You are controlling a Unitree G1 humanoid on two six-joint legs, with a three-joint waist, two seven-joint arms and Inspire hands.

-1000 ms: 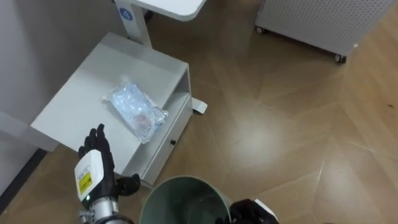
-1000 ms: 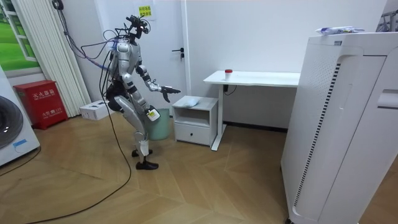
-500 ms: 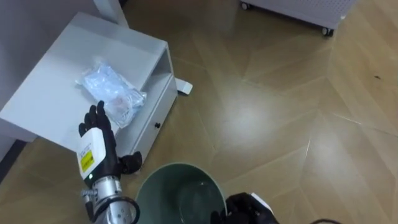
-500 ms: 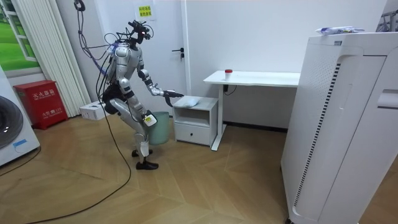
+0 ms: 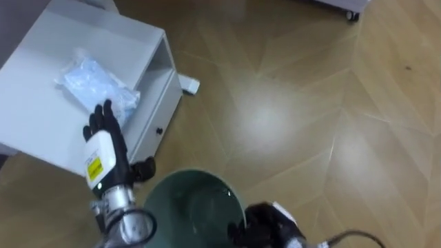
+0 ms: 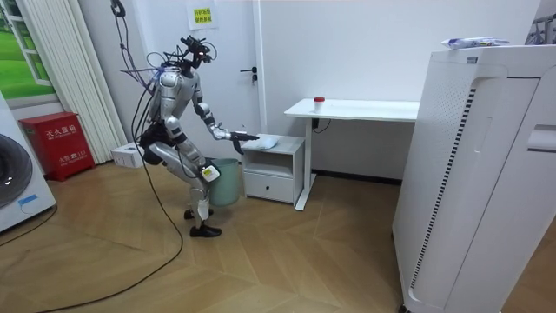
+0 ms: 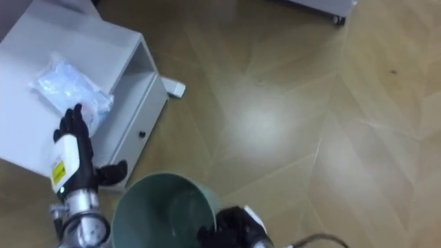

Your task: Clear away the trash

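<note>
The garbage, a crumpled clear bluish plastic bag (image 5: 93,83) (image 7: 63,83), lies on top of a low white drawer cabinet (image 5: 38,131) (image 6: 274,174). My left hand (image 5: 103,146) (image 7: 69,148) reaches over the cabinet top, open with straight fingers, its fingertips at the bag's near edge. A green waste bin (image 5: 194,174) (image 7: 164,177) sits just below in view, beside the cabinet. My right hand (image 5: 265,222) (image 7: 231,231) is at the bin's right rim, fingers curled on it. In the room view I stand bent towards the cabinet, left arm stretched to the bag (image 6: 265,141).
A white desk (image 6: 356,109) with a small red object (image 6: 319,100) stands behind the cabinet, its foot (image 5: 191,85) on the wooden floor. A tall white appliance (image 6: 486,174) fills the room view's right. A red box (image 6: 56,143) stands at the room view's left.
My left hand has moved forward over the cabinet top up to the bag. The eye views have shifted as I leaned closer; the bin stays at my right hand.
</note>
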